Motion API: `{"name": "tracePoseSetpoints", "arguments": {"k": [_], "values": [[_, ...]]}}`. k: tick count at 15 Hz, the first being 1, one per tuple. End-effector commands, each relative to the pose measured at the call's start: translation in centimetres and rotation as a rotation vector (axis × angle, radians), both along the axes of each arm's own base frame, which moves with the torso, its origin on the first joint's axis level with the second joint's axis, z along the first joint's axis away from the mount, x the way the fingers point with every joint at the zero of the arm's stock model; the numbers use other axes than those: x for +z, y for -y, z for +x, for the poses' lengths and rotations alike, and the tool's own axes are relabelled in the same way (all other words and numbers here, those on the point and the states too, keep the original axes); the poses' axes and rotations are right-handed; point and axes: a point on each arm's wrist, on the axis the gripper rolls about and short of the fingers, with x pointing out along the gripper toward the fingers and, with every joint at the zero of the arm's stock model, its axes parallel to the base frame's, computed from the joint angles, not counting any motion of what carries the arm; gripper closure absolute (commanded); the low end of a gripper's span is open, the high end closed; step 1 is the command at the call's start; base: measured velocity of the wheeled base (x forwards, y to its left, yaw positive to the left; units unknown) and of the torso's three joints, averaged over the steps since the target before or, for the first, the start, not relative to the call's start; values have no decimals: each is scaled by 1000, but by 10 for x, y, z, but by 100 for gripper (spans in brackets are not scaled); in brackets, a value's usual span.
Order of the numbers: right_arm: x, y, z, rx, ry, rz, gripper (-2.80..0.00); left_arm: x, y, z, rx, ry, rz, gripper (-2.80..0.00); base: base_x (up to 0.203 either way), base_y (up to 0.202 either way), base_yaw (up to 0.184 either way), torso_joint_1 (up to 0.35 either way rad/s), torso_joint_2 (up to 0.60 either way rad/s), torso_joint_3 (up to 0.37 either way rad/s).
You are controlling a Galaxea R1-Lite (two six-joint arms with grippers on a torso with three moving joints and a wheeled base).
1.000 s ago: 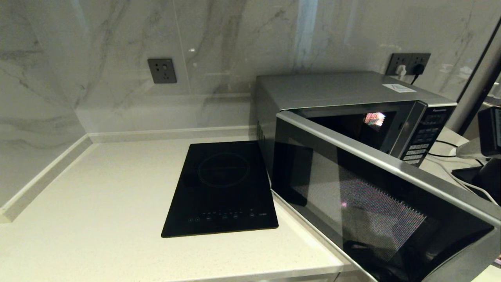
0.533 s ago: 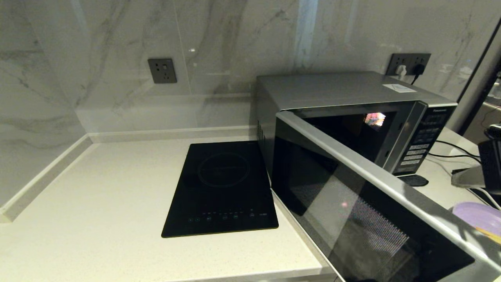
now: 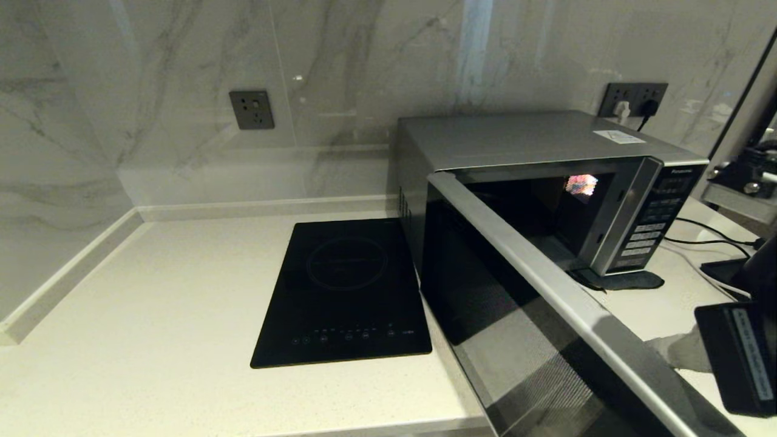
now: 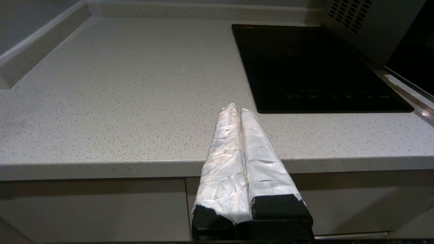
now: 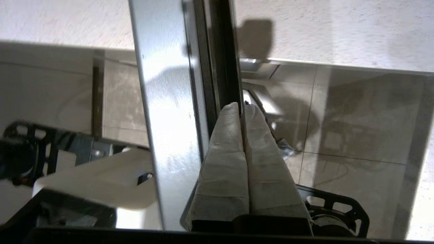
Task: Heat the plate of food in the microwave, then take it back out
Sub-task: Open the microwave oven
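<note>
Nearest to the robot, the right gripper [image 5: 241, 108] is sitting at the free edge of the microwave door [image 3: 564, 303], with its jaws pressed together and empty, the wrapped tips just beside the dark inner rim of the door. The left gripper [image 4: 236, 110] is hanging parked over the front edge of the desk [image 3: 152, 291], its jaws also together and holding nothing.

The door is standing wide open — it is hinged on the left side of the microwave [image 3: 522, 145], and its long silver top edge is running from the oven's front-left corner out toward the robot's right. The cavity is facing forward and looks dark; I cannot tell what is lying inside it. The plate of food is not showing in any of the 3 views.

I judge that the door-opening step is almost done. The next move probably calls for taking the right arm away from the door and going for the plate, without knocking the door.

Further back, the black cooktop [image 3: 343, 291] is lying flat to the left of the oven.
</note>
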Motion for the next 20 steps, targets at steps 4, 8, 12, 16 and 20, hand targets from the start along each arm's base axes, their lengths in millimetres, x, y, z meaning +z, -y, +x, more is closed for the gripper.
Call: {"name": "tracePoseSetpoints", "arguments": {"k": [4,8,12,16,20], "values": [[-3,-8,-2,18,1,-23,0,0,0,0,1,-1,-1,0,0,0,0,0,0,0],[-2,-8,-2,7,3,-14,0,0,0,0,1,-1,-1,0,0,0,0,0,0,0],[-1,-7,-3,10,7,-7,0,0,0,0,1,-1,-1,0,0,0,0,0,0,0],[-1,-8,-6,6,23,-11,0,0,0,0,1,-1,-1,0,0,0,0,0,0,0],[-9,0,3,-149,52,-33,0,0,0,0,1,-1,-1,0,0,0,0,0,0,0]]}}
